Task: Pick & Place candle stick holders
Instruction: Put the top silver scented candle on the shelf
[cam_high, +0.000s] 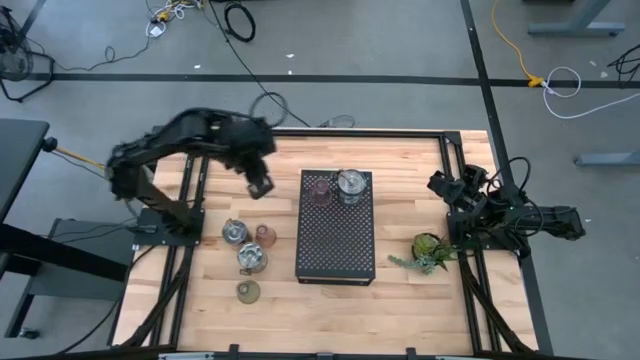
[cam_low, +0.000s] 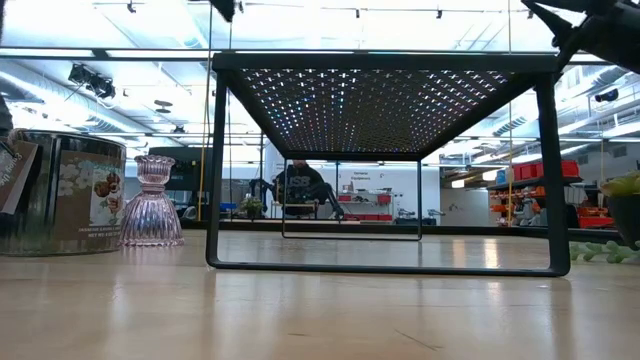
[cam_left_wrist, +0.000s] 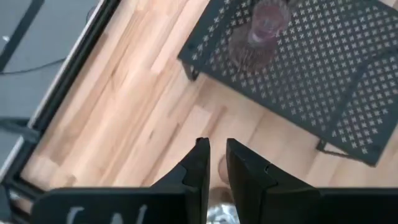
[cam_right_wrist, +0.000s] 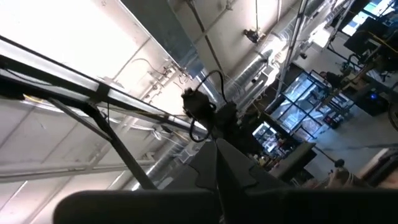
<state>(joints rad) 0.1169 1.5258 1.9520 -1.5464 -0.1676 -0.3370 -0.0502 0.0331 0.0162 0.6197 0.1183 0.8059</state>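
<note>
Nearest the front edge of the wooden counter (cam_high: 330, 310), on its left side, sits the olive-green holder (cam_high: 247, 291). Just beyond it stands a wider silvery holder (cam_high: 251, 258), and a little farther again a second silvery holder (cam_high: 234, 232) with a pinkish-red holder (cam_high: 265, 234) just to its right. These four form a loose cluster to the left of the black perforated stand (cam_high: 336, 240), which runs near to far down the middle of the counter.

On the far end of that stand rest the other two: a pinkish-red holder on the stand (cam_high: 320, 191) and, just right of it, a silvery holder on the stand (cam_high: 349, 186).

The left end effector (cam_high: 260, 184) hangs above the counter just left of the stand's far end, beyond the cluster and apart from every holder. Its own wrist camera shows the left end effector (cam_left_wrist: 216, 163) with its two fingers drawn almost together, only a narrow slit between them and nothing held, the pink holder on the stand off ahead of it.

To the right of the stand, near the counter's right edge, is a small potted plant (cam_high: 428, 249). The right arm (cam_high: 500, 212) is folded back over that edge; its right end effector (cam_right_wrist: 219, 163) points up at the ceiling with the fingers pressed together, empty.
</note>
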